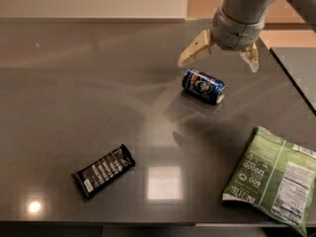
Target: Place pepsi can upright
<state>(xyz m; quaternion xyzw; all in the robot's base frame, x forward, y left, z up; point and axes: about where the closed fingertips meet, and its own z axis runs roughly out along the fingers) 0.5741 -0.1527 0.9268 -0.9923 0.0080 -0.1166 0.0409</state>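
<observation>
A: Camera view. Where's your gripper?
B: Your gripper [218, 65] hangs over the far right of the table [74, 83], fingers spread wide, gripping nothing.
A: And the pepsi can?
B: You've got the pepsi can [203, 86] lying on its side on the table, just below the fingertips, not touching them. Black snack bar [103, 170] is front left, green chip bag [274, 179] front right, both well apart from it.
</observation>
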